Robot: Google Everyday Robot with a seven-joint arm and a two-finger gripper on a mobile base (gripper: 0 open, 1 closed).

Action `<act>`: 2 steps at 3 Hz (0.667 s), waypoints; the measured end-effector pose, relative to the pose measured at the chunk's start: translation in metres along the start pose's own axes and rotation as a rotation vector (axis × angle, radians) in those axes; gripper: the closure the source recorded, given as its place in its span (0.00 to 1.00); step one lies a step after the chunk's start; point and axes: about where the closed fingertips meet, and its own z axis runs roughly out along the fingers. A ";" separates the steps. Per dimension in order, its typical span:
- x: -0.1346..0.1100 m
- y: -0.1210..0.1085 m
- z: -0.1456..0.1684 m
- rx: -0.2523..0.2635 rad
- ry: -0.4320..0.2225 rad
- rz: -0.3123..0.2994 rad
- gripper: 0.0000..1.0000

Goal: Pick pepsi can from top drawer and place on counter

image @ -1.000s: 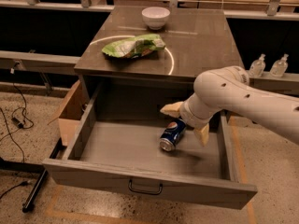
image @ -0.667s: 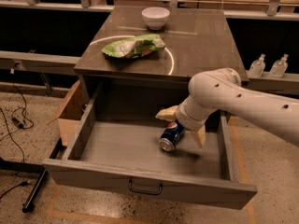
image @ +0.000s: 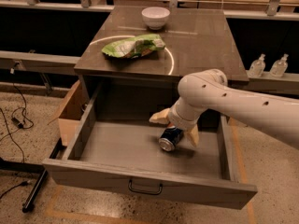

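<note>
The pepsi can lies on its side on the floor of the open top drawer, silver end towards me. My gripper hangs over it inside the drawer, on a white arm reaching in from the right. Its two tan fingers are spread wide: one finger is left of and behind the can, the other is at its right. The can sits between them, not clamped. The counter is the dark tabletop above the drawer.
A green snack bag and a white bowl sit on the counter. The drawer has a black handle on its front. A cardboard box stands at the left, two bottles at the right, and cables on the floor.
My arm and gripper have shifted a little to the left and down over the can. The can has stayed in the same place in the drawer.
</note>
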 end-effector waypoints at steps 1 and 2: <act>0.000 -0.004 0.013 -0.021 -0.015 -0.002 0.16; 0.000 -0.004 0.019 -0.033 -0.031 0.010 0.39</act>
